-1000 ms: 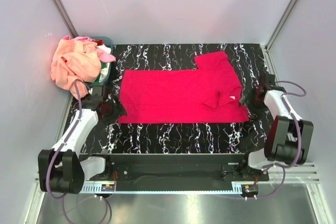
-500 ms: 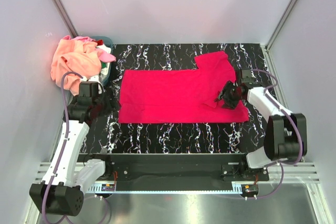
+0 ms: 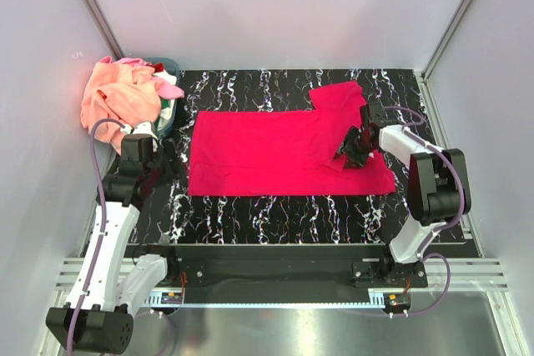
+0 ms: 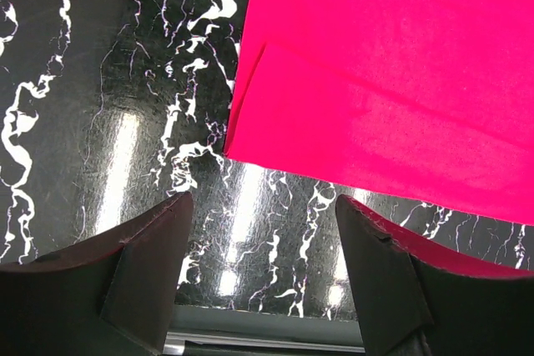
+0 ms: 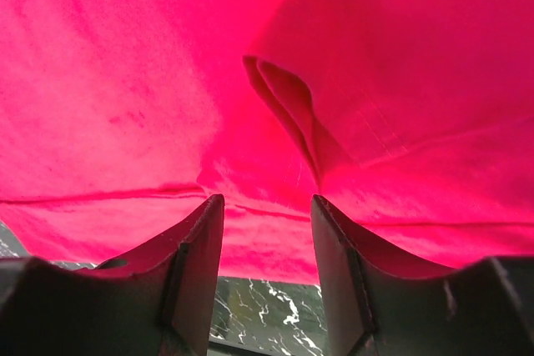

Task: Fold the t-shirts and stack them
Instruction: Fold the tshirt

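Right gripper (image 3: 355, 152) moved onto crimson t-shirt (image 3: 267, 154) sleeve fold, jaws apart | left gripper (image 3: 163, 164) repositioned beside shirt hem, parted, nothing held | shirt spread flat mid-table (image 3: 275, 210) | sleeve fold judged next

Black white-veined table (image 3: 275, 214)
A crimson t-shirt (image 3: 267, 152) is spread across its middle; a teal basket (image 3: 169, 65) is seen at its far-left corner.
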